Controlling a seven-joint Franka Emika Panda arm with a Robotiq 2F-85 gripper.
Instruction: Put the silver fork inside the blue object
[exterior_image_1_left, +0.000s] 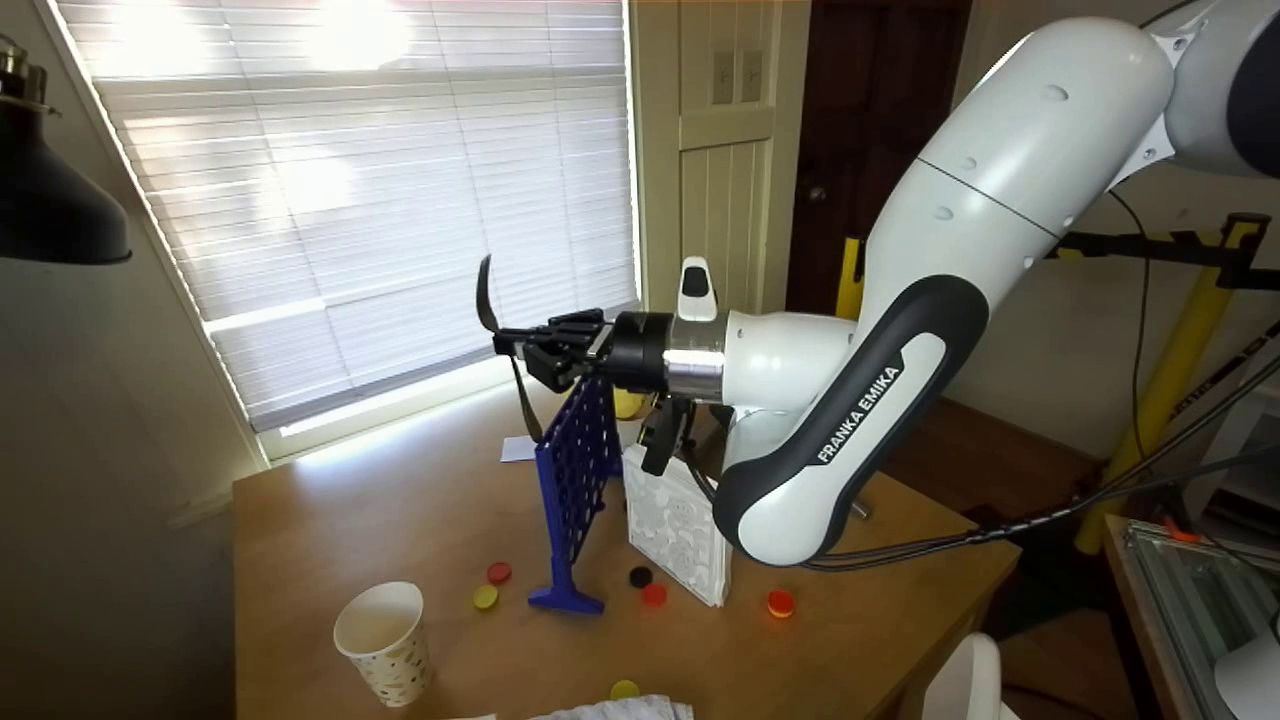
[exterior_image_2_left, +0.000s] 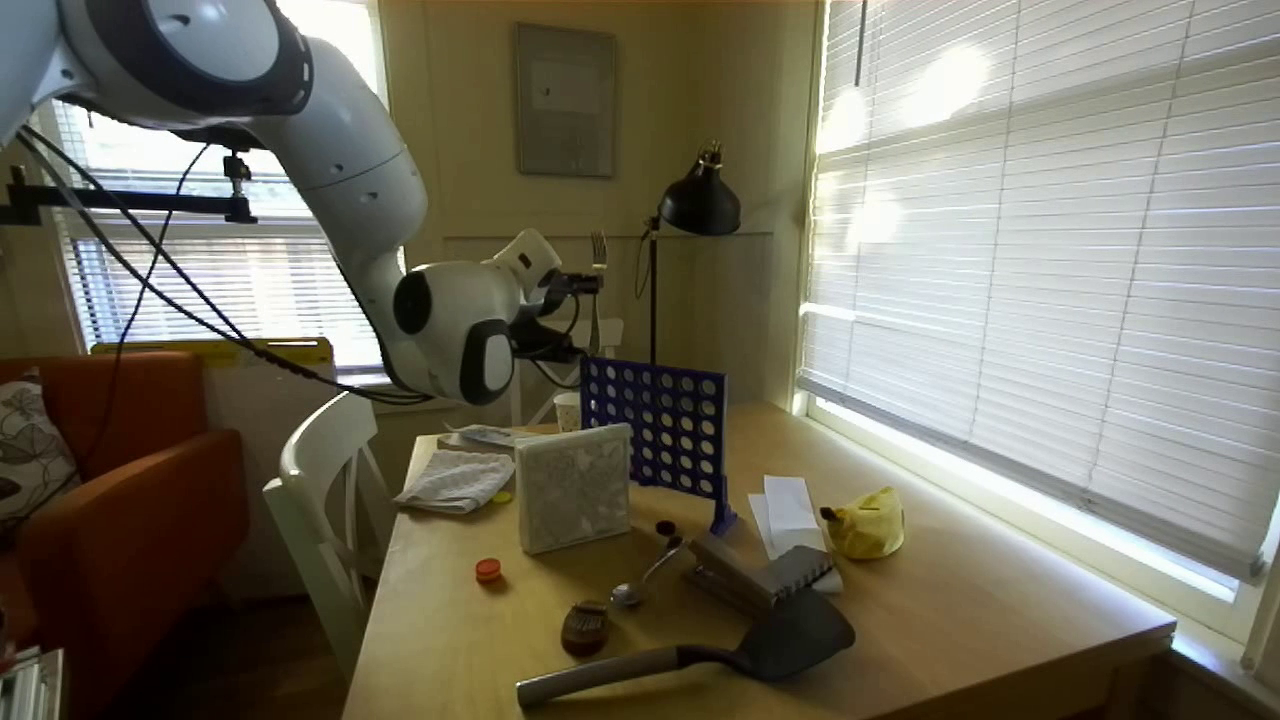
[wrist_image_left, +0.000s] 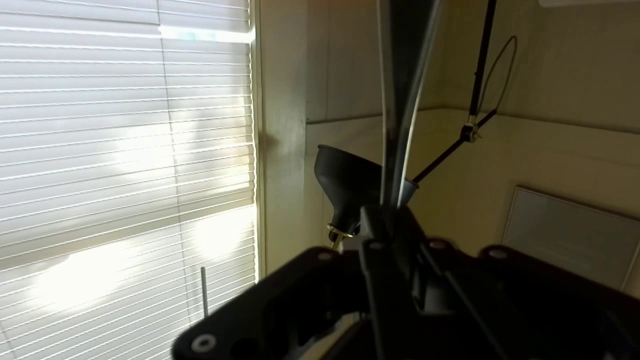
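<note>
I see my pincer (exterior_image_1_left: 505, 342) clamped on the silver fork (exterior_image_1_left: 484, 295), tines above it, handle below; lower than the pincer, the blue grid panel (exterior_image_1_left: 578, 465) stands upright on the table (exterior_image_1_left: 420, 530).

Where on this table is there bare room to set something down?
One bare patch lies between the paper cup, a red disc, the blue panel and the window blind. Another, at the window-side corner of the table, is bordered by the black spatula and the yellow object. It is crowded from the white box past the spoon to the black spatula.
</note>
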